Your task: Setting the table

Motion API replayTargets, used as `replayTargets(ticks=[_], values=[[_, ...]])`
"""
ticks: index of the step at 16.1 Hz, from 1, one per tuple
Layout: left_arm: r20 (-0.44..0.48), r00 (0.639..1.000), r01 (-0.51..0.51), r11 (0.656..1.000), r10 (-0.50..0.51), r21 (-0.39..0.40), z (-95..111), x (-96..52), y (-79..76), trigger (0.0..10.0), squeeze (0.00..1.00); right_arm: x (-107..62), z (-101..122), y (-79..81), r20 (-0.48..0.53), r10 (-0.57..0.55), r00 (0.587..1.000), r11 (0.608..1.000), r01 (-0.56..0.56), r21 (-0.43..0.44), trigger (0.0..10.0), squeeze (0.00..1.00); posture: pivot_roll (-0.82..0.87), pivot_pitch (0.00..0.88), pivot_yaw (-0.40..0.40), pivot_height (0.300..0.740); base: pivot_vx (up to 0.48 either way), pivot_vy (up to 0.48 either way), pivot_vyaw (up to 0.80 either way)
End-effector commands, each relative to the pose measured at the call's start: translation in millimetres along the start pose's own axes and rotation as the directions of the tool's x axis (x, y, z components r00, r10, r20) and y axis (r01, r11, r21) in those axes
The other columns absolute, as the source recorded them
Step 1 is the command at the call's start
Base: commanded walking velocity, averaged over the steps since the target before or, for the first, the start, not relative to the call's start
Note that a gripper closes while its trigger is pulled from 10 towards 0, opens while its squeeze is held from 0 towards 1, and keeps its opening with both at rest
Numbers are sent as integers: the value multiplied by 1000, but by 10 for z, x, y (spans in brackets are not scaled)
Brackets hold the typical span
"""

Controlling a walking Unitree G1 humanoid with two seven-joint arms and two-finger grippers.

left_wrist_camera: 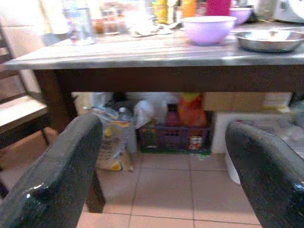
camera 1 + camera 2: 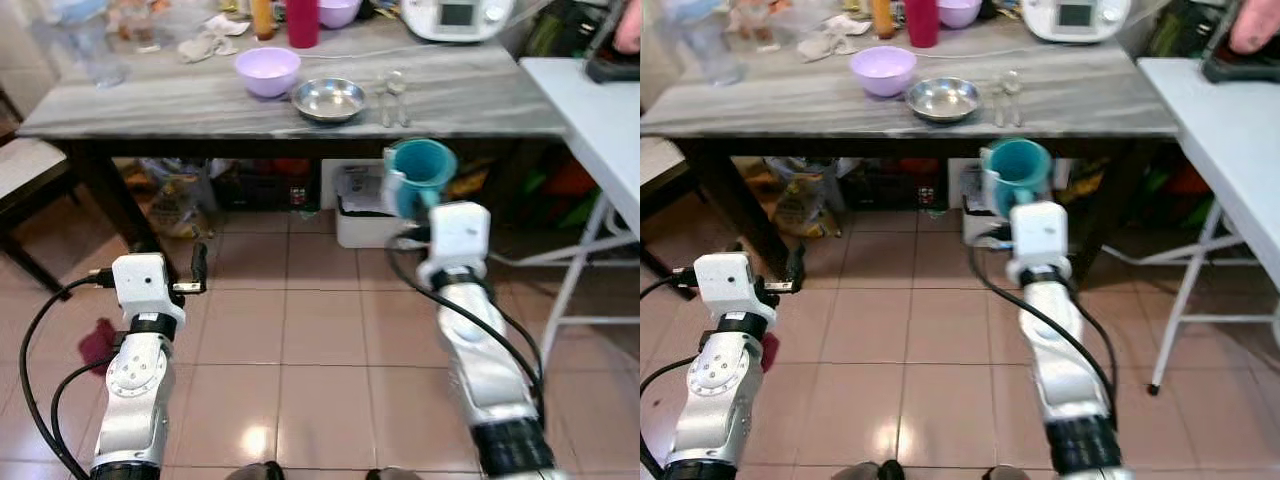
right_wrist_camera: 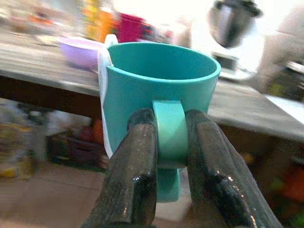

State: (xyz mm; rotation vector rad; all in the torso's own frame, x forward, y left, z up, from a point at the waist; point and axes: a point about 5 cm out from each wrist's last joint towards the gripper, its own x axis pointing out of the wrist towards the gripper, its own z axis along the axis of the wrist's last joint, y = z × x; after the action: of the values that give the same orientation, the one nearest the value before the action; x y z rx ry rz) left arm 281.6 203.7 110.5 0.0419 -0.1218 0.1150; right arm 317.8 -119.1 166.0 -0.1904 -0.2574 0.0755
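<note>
My right gripper (image 2: 414, 200) is shut on the handle of a teal mug (image 2: 420, 172), held upright above the height of the tabletop, in front of the grey table's (image 2: 150, 100) front edge. In the right wrist view both black fingers (image 3: 132, 175) clamp the mug's (image 3: 156, 90) handle. On the table sit a lilac bowl (image 2: 267, 70), a steel dish (image 2: 328, 98) and some cutlery (image 2: 392, 95). My left gripper (image 2: 198, 268) is open and holds nothing, a little above the height of the tabletop, in front of the table near the table's left leg.
A red cup (image 2: 302, 22), a second lilac bowl (image 2: 338, 11), bottles and a white appliance (image 2: 455, 17) crowd the table's back. Boxes and bags (image 2: 365, 205) lie under it. A white folding table (image 2: 595, 120) stands on the right, a chair (image 2: 25, 175) on the left.
</note>
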Motion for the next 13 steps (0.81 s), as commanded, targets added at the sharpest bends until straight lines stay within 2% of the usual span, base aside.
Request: replayTargets(ticks=[1, 2, 5, 8, 10, 11, 13], values=[[40, 999, 23, 1000, -23, -3, 99, 23, -38, 10000, 0, 30, 41, 6, 40, 30, 999, 999, -29, -25, 10000, 0, -27, 96, -5, 740, 0, 0, 0], [40, 998, 40, 999, -38, -30, 120, 63, -55, 10000, 0, 39, 6, -36, 27, -4, 1000, 999, 5, -33, 10000, 0, -32, 102, -1, 740, 0, 0, 0], [77, 994, 81, 996, -77, -41, 217, 121, -112, 10000, 0, 18, 38, -144, 46, -58, 997, 997, 60, -42, 10000, 0, -67, 97, 14, 740, 0, 0, 0], [85, 989, 124, 990, -118, -68, 229, 170, -269, 10000, 0, -52, 7, -297, 44, -134, 990, 989, 136, -58, 10000, 0, -91, 96, 23, 740, 0, 0, 0], [92, 983, 164, 983, -156, -79, 258, 211, -345, 10000, 0, -63, 7, -357, 24, -189, 982, 981, 190, -51, 10000, 0, -119, 111, 22, 740, 276, 0, -297], [89, 983, 166, 982, -158, -91, 252, 218, -369, 10000, 0, -73, 7, -348, 27, -181, 983, 982, 182, -52, 10000, 0, -123, 118, 30, 740, 364, 0, -688], [89, 981, 181, 978, -173, -102, 255, 204, -442, 10000, 0, -86, 3, -346, 31, -168, 985, 984, 170, -60, 10000, 0, -112, 130, 35, 740, 399, 0, 0]])
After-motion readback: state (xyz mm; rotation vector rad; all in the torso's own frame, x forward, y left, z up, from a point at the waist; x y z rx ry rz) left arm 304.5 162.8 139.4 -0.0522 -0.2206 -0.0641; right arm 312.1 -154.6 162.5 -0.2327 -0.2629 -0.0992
